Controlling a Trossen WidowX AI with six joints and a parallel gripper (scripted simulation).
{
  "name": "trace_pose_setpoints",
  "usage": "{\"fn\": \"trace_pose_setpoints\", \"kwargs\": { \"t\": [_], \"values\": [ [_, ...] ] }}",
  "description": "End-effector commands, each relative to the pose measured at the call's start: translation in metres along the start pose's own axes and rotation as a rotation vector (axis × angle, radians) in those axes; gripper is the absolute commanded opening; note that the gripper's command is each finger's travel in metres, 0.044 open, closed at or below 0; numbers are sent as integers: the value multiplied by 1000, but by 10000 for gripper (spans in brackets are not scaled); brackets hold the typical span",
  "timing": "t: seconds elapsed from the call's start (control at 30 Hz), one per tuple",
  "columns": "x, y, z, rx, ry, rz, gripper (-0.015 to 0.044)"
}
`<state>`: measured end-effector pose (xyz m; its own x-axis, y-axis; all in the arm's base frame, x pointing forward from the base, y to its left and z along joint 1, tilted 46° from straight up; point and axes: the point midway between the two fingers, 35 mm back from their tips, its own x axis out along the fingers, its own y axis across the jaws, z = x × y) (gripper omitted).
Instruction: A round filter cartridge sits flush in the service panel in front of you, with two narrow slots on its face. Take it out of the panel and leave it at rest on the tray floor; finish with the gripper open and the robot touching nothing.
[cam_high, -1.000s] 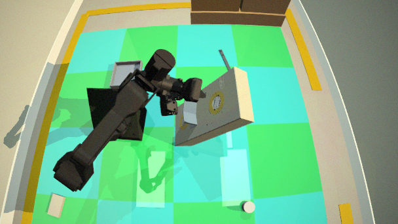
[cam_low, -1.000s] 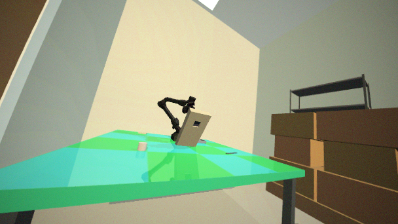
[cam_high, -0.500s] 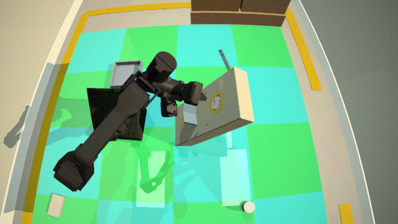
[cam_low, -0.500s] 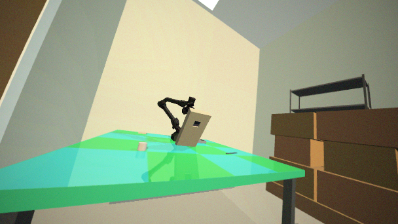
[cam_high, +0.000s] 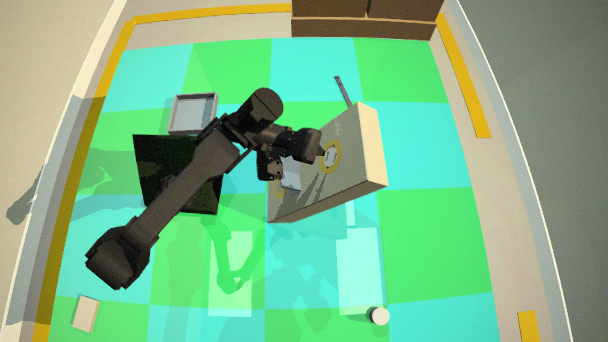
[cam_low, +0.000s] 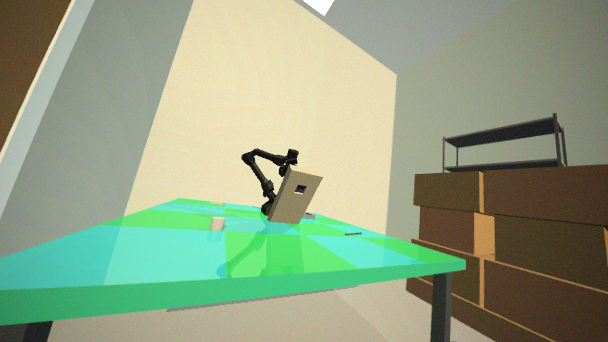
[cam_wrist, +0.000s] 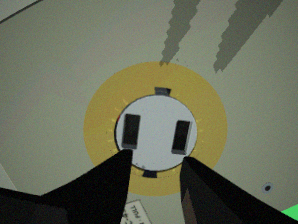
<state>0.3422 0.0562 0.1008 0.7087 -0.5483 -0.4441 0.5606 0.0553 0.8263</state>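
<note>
- The filter cartridge (cam_high: 330, 156) (cam_wrist: 156, 134) sits in the service panel (cam_high: 350, 172) (cam_low: 295, 202) (cam_wrist: 50, 90), ringed by a yellow band (cam_high: 338, 167) (cam_wrist: 100, 132).
- From the wrist, its pale round face is just ahead of the gripper (cam_high: 322, 150) (cam_wrist: 156, 163), with the two dark slots side by side. The fingertips overlap the lower edge of the face in that view, one below each slot; I can't tell whether they touch it.
- The jaws stand a little apart, roughly slot to slot, and have hold of nothing.
- Small dark notches show above and below the face, and a printed label (cam_wrist: 134, 212) is partly hidden between the fingers.
- The panel leans on the checkered table (cam_high: 425, 240) (cam_low: 165, 250). A pale grey piece (cam_high: 290, 181) stands out from its front near a second yellow ring, close by the wrist.
- The shallow tray (cam_high: 172, 114) sits well apart from the panel, beyond the black base plate (cam_high: 212, 202); nothing shows inside it.
- A thin dark bar (cam_high: 343, 91) lies near the panel's end; a white cylinder (cam_high: 380, 316) (cam_low: 217, 223) and a pale block (cam_high: 86, 313) are well away.
- The arm (cam_high: 175, 185) (cam_low: 257, 172) is sharply bent, its elbow high, its forearm reaching over to the panel's front.
</note>
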Motion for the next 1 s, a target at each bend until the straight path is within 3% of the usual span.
{"fn": "trace_pose_setpoints", "kwargs": {
  "t": [0.0, 0.97],
  "values": [
    [7, -1, 0, -7, 2, -1, 109],
    [23, 0, 1, -8, 1, 6, 109]
  ]
}}
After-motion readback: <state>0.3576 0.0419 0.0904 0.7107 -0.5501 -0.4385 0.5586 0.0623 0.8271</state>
